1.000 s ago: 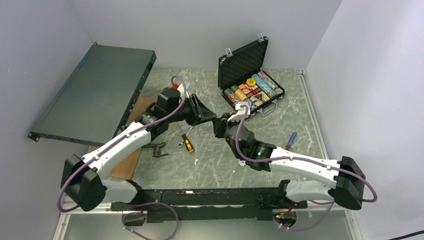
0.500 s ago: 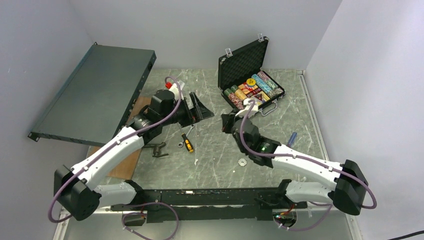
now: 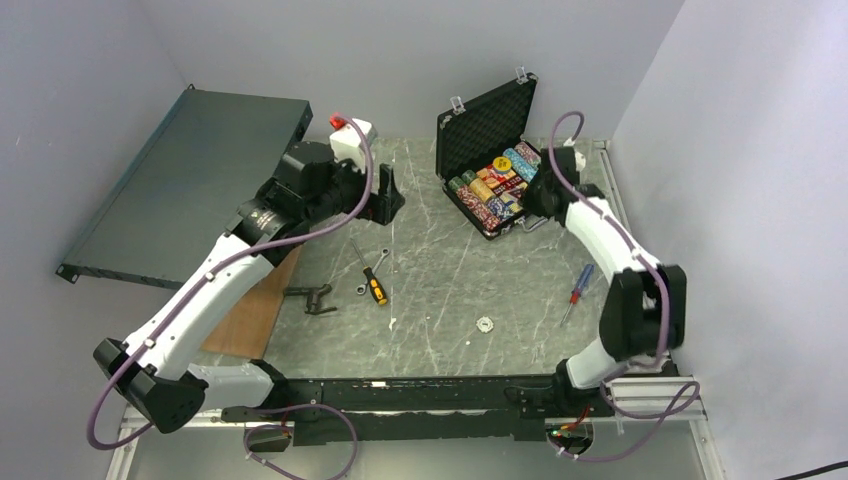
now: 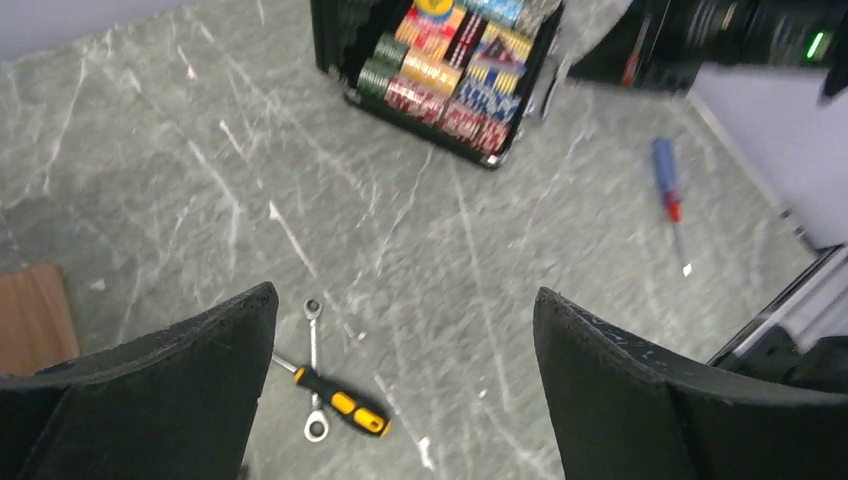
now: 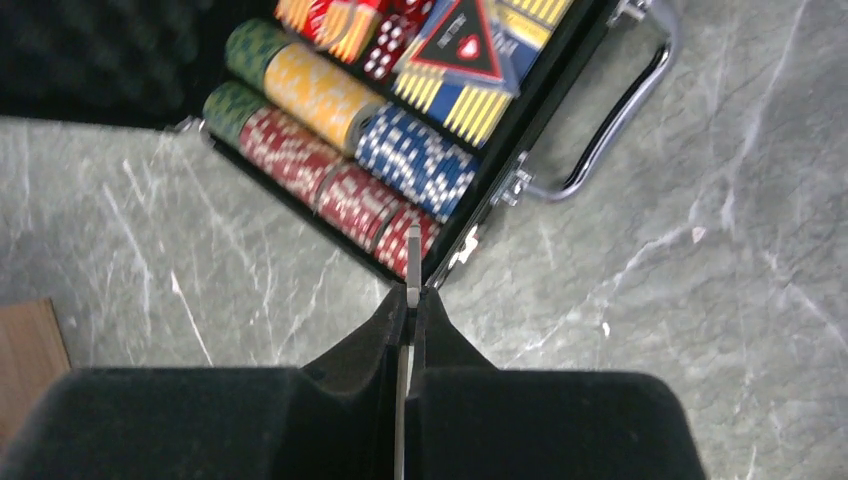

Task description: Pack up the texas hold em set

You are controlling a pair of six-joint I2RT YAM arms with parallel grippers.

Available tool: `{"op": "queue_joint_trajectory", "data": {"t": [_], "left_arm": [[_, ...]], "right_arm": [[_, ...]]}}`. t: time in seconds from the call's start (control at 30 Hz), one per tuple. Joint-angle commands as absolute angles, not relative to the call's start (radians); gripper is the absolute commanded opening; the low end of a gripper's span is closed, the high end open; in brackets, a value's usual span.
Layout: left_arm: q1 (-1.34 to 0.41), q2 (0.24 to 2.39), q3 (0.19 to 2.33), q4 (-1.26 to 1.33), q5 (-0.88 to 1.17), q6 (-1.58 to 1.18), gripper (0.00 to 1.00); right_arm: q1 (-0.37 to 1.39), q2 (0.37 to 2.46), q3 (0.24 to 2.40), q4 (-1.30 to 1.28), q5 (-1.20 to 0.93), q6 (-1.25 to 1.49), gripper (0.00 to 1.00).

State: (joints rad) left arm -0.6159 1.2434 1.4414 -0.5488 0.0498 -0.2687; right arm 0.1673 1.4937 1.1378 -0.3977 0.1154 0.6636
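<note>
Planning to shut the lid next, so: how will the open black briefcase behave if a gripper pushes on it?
Probably heavy for its size: the briefcase is packed with rows of poker chips, so it should resist tipping. Its raised lid likely swings on its hinge. The tabletop looks smooth, so the case may slide instead.

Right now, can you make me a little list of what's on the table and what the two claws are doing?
case: open, lid up, at the table's back
chips: in rows inside the case
left gripper: wide open, empty
right gripper: shut on a thin pale piece, by the case's front edge
white disc: loose on the table
tools: yellow screwdriver mid-table, blue screwdriver at the right
</note>
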Motion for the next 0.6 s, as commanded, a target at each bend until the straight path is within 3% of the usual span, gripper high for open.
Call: {"op": "queue_joint_trajectory", "data": {"t": [0.0, 0.27, 0.57], "left_arm": [[-0.615, 1.229, 1.298, -0.525, 0.062, -0.107, 0.97], [-0.655, 1.161, 1.166, -0.396, 0.228, -0.109, 0.97], [-0.78, 1.199, 1.16, -0.397, 0.224, -0.084, 0.99]], "right_arm": [[0.085, 1.668, 1.334, -0.618, 0.037, 0.707, 0.0], [0.005, 1.902, 1.575, -0.677, 0.151, 0.815, 0.0], [-0.046, 2.055, 1.783, -0.724, 0.208, 0.855, 0.0]]}}
